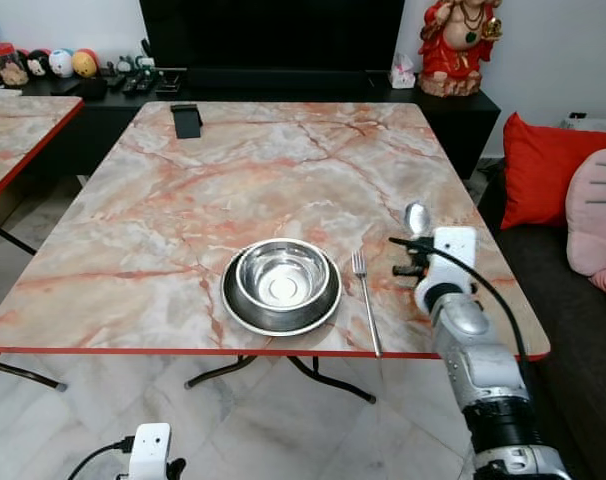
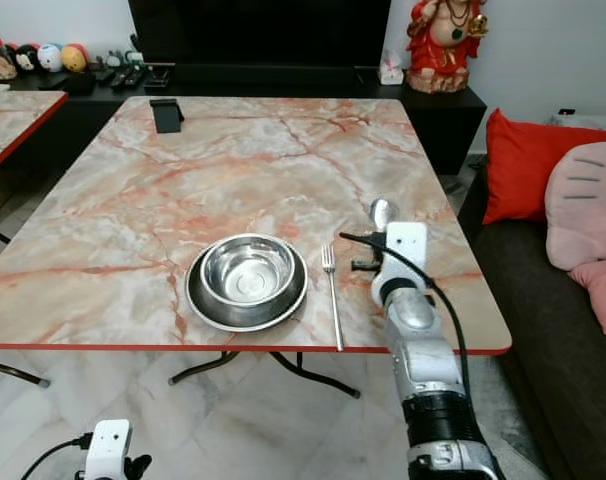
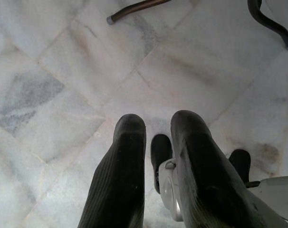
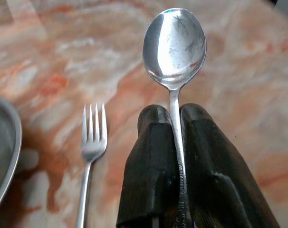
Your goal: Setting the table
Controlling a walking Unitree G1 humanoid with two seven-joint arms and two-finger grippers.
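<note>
The spoon (image 4: pixel 175 45) sits pinched by its handle between the two black fingers of the right gripper (image 4: pixel 176 123), its bowl sticking out past the fingertips and facing up, held over the marble table (image 1: pixel 183 200) near its right edge. Down by the floor, closest to me, the left gripper (image 3: pixel 156 130) hangs idle over the pale tiles, its fingers a small gap apart with nothing between them. Just to the left of the held spoon a fork (image 1: pixel 365 300) lies flat on the tabletop, tines pointing away from the robot, apart from the gripper. Left of the fork again, a steel bowl (image 1: pixel 282 275) rests inside a round plate (image 1: pixel 233 305) near the table's front edge. At the far end of the table stands a small black object (image 1: pixel 186 119). Beyond it, a red figurine (image 1: pixel 458 45) sits on a dark cabinet.
</note>
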